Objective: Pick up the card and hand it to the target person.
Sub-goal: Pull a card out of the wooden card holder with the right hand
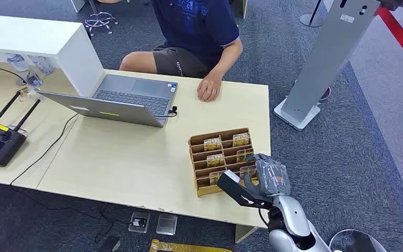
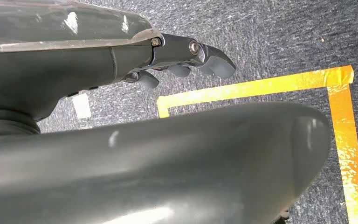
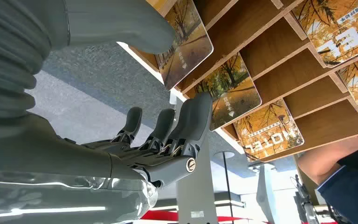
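Observation:
A wooden card rack [image 1: 194,160] stands near the table's front right edge, with several yellow-brown cards [image 1: 213,143] upright in its slots. My right hand [image 1: 270,177] hovers at the rack's near right corner. In the right wrist view, the nearest card [image 3: 186,42] sits in the rack [image 3: 279,46] between my thumb and my extended fingers [image 3: 193,116], which stay apart from it. My left hand [image 2: 182,56] hangs over the carpet and holds nothing. The person [image 1: 199,31] sits across the table, one hand [image 1: 209,89] resting on its far edge.
An open laptop [image 1: 131,100] and its cable lie left of the rack, a black remote controller [image 1: 0,142] further left, and a white box [image 1: 36,42] at the back left. A grey kiosk stand [image 1: 320,68] rises right of the table. Yellow tape [image 2: 261,86] marks the floor.

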`<state>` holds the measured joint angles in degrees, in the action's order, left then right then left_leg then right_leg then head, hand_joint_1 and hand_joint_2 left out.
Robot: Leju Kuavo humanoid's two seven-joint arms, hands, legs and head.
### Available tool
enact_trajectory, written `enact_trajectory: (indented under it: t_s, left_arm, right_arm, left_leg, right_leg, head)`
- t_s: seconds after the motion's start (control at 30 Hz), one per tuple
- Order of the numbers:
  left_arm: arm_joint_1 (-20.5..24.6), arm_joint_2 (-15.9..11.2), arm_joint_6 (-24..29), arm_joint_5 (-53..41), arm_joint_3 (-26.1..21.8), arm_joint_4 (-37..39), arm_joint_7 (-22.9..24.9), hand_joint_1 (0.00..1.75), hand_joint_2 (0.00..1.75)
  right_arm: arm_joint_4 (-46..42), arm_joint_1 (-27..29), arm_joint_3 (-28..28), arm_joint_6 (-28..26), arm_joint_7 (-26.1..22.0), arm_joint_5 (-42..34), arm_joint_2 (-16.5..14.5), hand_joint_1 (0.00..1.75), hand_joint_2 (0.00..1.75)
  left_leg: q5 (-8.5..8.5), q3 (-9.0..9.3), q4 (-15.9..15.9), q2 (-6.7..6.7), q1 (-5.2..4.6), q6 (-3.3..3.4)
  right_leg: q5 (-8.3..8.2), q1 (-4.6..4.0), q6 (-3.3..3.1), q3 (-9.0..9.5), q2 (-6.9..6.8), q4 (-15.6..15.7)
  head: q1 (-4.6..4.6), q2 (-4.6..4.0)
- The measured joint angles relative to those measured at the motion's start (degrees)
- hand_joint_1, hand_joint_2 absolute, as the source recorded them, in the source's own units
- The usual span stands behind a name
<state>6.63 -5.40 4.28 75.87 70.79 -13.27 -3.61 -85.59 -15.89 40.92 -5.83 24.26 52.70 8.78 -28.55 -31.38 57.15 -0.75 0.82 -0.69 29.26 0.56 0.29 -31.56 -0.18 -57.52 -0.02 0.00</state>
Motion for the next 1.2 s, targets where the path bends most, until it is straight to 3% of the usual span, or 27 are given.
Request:
enact_trajectory:
  t_s: [1.2]
  left_arm:
    - [0.62, 0.02, -0.95, -0.98, 0.04, 0.00, 1.01, 0.00, 0.00]
  right_arm:
    - [0.20, 0.63, 0.00, 1.38, 1.97, -1.02, -0.16, 0.75, 1.75]
  left_leg:
    - [0.00, 0.00, 0.00, 0.00, 0.00, 0.00]
  right_leg:
    - [0.00, 0.00, 0.00, 0.00, 0.00, 0.00]
  head:
    - [-0.01, 0.00]
